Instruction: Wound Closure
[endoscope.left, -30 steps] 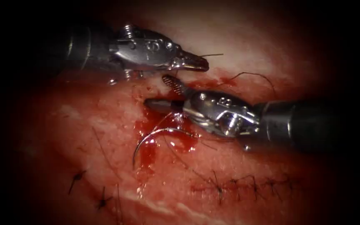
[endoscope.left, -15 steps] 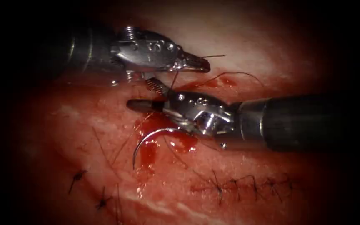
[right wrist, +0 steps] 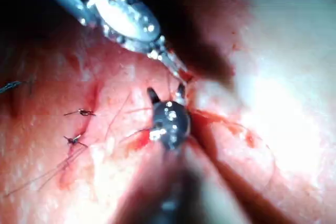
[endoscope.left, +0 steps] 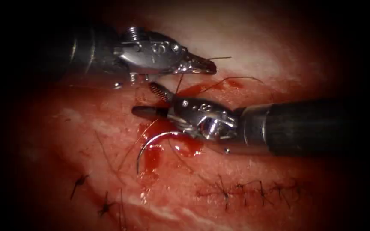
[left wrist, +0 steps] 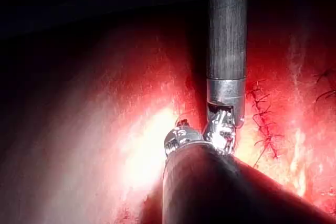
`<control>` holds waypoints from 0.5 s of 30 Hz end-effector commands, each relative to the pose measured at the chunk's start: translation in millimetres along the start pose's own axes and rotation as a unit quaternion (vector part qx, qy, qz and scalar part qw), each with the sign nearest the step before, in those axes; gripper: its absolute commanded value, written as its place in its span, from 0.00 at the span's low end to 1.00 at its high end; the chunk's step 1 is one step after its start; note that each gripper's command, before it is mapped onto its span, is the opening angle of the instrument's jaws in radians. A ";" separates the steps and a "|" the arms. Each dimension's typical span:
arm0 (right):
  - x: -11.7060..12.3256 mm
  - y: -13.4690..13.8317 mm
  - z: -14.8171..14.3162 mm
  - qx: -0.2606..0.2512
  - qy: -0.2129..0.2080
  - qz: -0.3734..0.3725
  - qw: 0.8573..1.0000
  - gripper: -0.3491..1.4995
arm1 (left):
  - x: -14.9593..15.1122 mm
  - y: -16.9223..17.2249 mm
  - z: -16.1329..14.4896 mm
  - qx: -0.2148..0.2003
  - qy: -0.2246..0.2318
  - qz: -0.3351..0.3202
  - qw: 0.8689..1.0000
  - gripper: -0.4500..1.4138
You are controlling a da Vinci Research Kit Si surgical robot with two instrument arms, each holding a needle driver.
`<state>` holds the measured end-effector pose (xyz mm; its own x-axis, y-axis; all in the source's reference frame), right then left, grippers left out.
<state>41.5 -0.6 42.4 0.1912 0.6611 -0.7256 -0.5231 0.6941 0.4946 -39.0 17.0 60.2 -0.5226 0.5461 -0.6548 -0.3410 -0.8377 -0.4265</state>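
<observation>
The left arm's steel hand [endoscope.left: 202, 65] is clenched on the thin dark thread [endoscope.left: 179, 84], a short tail poking out past its tip and one strand dropping straight down; that grip looks meant to keep the strand taut and lifted off the wet surface. Just below it, the right arm's steel hand [endoscope.left: 153, 100] is released, its two jaws spread in a V, grasping nothing, with the taut strand running down just behind them. Below the right hand, the curved steel needle [endoscope.left: 150, 143] lies free on the glistening pink pork tissue [endoscope.left: 86, 128], in the pool of red fluid [endoscope.left: 153, 156] at the open cut [endoscope.left: 163, 124], held by neither hand; whether its tip is buried I cannot tell. Room is tight between the two hands. To the right, a row of dark finished stitches [endoscope.left: 253, 190] borders the cut; left of it the tissue is more open.
</observation>
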 end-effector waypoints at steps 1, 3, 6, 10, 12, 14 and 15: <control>-0.9 -0.3 0.8 0.001 0.001 -0.001 1.000 0.89 | -0.1 0.0 0.8 -0.001 0.000 0.000 1.000 0.00; -1.3 -0.2 1.0 0.000 -0.001 -0.003 1.000 0.89 | -0.1 0.0 0.7 -0.001 0.000 0.000 1.000 0.00; -1.7 -0.1 1.1 0.000 -0.002 -0.006 1.000 0.88 | 0.0 0.0 0.7 -0.001 0.000 0.000 1.000 0.00; -1.7 -0.1 1.1 0.000 -0.002 -0.006 1.000 0.83 | 0.0 0.1 0.6 -0.001 0.000 -0.001 1.000 0.00; -1.7 -0.1 1.2 -0.001 -0.002 -0.005 1.000 0.83 | 0.0 0.1 0.6 -0.001 0.000 -0.001 1.000 0.00; -1.7 -0.1 1.3 -0.003 -0.002 -0.005 1.000 0.65 | 0.1 0.2 0.6 -0.001 0.000 -0.001 1.000 0.00; -1.7 -0.1 1.3 -0.002 -0.002 -0.005 1.000 0.43 | 0.1 0.2 0.6 -0.001 0.000 -0.001 1.000 0.00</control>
<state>41.7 -0.9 43.8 0.2004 0.6539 -0.7295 -0.5237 0.7008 0.4843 -39.0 16.9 59.8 -0.5221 0.5482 -0.6534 -0.3416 -0.8364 -0.4288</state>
